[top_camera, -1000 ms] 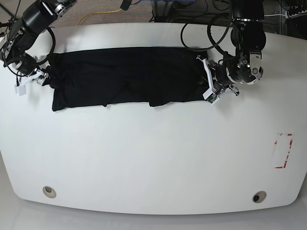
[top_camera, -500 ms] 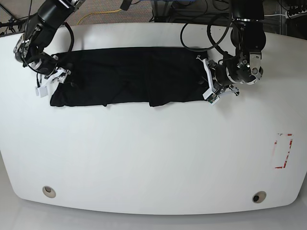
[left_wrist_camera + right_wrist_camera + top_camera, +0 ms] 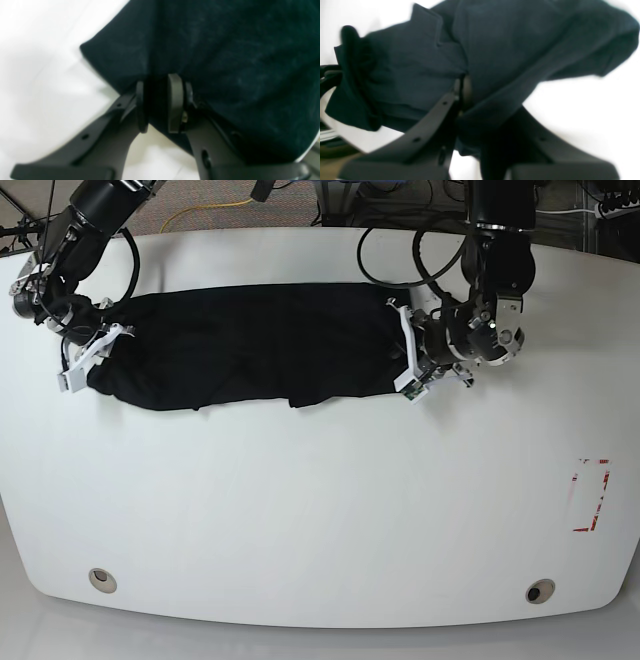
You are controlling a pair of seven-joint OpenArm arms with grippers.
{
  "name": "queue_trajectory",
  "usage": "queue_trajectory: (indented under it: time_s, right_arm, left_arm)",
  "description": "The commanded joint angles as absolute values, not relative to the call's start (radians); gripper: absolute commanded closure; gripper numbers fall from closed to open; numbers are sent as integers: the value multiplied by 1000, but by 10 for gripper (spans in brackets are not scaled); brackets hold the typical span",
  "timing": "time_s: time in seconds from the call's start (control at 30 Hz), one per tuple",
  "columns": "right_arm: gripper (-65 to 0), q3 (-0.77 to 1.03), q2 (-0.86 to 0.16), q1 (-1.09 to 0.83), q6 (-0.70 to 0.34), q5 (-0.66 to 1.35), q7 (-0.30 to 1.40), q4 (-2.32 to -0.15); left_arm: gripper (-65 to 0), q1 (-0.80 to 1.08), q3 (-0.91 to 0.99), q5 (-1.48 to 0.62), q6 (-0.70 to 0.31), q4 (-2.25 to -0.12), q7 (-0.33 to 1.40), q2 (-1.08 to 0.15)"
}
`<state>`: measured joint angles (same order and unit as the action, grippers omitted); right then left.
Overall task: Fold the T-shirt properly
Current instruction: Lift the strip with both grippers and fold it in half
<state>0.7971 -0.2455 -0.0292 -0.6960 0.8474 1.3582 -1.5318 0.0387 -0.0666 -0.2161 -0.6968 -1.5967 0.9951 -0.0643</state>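
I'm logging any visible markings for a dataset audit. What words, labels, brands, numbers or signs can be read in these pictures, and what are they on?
No readable text in any view.
T-shirt: plain black, with no print or label visible.
Table: a red and white rectangular mark near its edge, with no letters or numbers legible.
Left gripper and right gripper: dark fingers, no markings to read; both wrist views are blurred.

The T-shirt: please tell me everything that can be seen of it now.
The T-shirt is plain black soft cloth without print, lying as a long band across the far part of the white table. Its near edge is uneven, with small folds. The right pincer is shut on one bunched, wrinkled end, and the left pincer is shut on the other end. In the wrist views the cloth looks blurred.
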Motion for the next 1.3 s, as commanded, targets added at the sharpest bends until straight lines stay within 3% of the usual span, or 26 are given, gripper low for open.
queue_trajectory:
  time_s: [0.0, 0.23, 0.43, 0.63, 0.93, 1.03, 1.27]
  right_arm:
    - [0, 800, -286, -39, -698, 878, 1346, -1656]
    - [0, 789, -302, -42, -698, 880, 1396, -1848]
    - [0, 661, -297, -47, -698, 891, 1396, -1986]
    - [0, 553, -263, -50, -698, 1012, 1396, -1989]
    - [0, 414, -206, -47, -698, 990, 1396, -1988]
    - [-71, 357, -209, -47, -698, 921, 1380, -1988]
    - [-484, 259, -249, -48, -698, 789, 1356, -1992]
  left_arm:
    - [-104, 10, -102, -206, -698, -1537, 1012, -42]
    - [-106, -93, -127, -208, -698, -1359, 1004, 50]
    - [-106, -148, -166, -208, -698, -1259, 947, 117]
    - [-106, -170, -259, -208, -698, -1202, 908, 154]
    - [-106, -170, -263, -216, -698, -1211, 892, 157]
    - [-106, -166, -262, -216, -698, -1211, 892, 157]
    - [-108, -163, -260, -216, -698, -1256, 894, 157]
